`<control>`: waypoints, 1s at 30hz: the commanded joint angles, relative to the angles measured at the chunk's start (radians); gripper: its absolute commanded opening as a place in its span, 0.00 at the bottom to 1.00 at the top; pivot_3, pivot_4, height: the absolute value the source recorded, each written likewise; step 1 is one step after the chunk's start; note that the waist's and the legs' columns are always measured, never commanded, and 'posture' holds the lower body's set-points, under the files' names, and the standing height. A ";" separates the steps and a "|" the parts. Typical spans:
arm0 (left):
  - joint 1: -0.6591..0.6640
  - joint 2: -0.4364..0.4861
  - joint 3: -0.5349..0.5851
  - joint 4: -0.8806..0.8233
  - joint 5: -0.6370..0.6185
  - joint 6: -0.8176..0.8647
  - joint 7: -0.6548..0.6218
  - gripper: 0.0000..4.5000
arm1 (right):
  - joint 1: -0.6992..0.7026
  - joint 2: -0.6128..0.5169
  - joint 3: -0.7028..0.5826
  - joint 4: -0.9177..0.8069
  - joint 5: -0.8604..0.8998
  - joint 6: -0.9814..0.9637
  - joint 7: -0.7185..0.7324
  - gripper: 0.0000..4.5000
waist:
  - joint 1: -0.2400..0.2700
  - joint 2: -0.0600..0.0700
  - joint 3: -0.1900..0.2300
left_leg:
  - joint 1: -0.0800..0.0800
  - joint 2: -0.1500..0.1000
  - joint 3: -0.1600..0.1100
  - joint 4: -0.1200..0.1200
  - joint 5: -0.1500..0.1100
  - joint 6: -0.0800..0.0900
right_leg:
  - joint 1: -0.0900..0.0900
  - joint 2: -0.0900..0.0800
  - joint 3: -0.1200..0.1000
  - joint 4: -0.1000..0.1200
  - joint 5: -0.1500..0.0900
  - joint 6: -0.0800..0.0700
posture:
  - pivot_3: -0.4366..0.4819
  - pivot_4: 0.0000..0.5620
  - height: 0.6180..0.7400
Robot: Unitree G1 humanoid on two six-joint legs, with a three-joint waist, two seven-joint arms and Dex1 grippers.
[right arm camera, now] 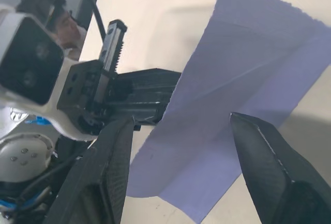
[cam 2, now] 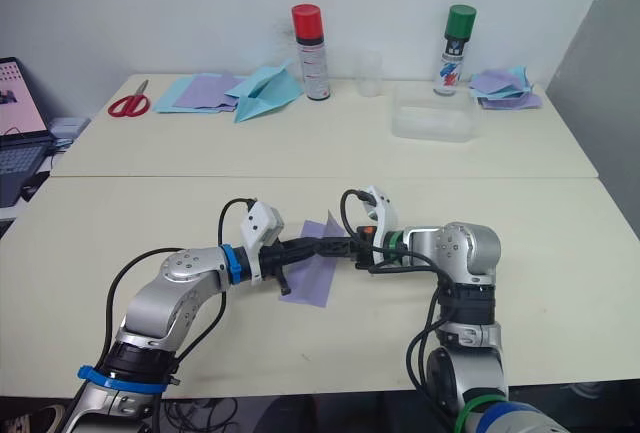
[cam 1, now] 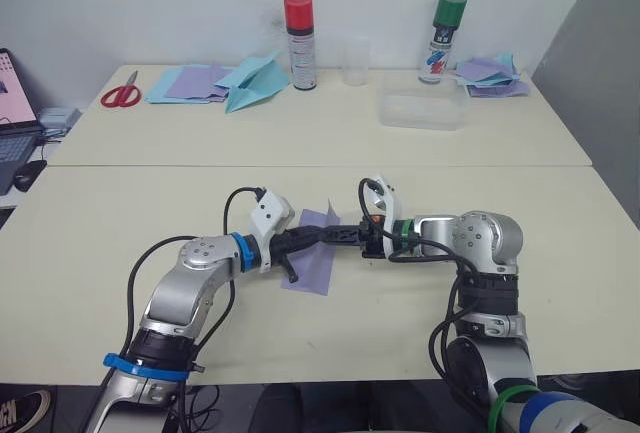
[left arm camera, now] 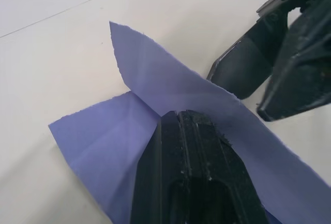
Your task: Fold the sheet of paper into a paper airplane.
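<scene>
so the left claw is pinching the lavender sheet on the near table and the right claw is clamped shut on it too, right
Not quite. The left claw is shut on the lavender sheet on the near table, but the right claw is open: the right wrist view shows its two fingers spread wide, with the sheet seen between them.

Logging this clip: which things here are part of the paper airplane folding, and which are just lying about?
In the job:
sheet of paper, lavender, lying creased on the near table
left gripper, shut on it
right gripper, open over it

Lying about:
scissors
light-blue paper airplane
two spray cans
clear tub
paper stacks
</scene>
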 commanded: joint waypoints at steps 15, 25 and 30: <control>0.035 0.050 -0.013 -0.052 -0.004 0.007 -0.004 0.00 | 0.002 0.007 -0.050 0.021 0.039 -0.011 -0.140 0.23 | -0.002 0.000 0.000 | 0.000 0.000 0.000 0.000 0.000 0.000 | 0.000 0.002 0.000 0.000 0.000 0.000 | 0.48 0.27 1.00; 0.039 0.086 -0.046 -0.032 0.039 -0.018 -0.020 0.00 | 0.032 0.020 -0.093 0.005 0.037 -0.004 -0.205 0.01 | -0.002 0.000 0.000 | 0.000 0.000 0.000 0.000 0.000 0.000 | 0.000 0.002 0.000 0.000 0.000 0.000 | 0.48 0.27 1.00; 0.024 0.064 -0.089 -0.009 0.074 -0.042 -0.013 0.00 | 0.084 0.029 -0.148 -0.072 0.071 0.008 -0.261 0.01 | 0.000 0.000 0.000 | 0.000 0.000 0.000 0.000 0.000 0.000 | 0.000 0.002 0.000 0.000 0.000 0.000 | 0.48 0.27 1.00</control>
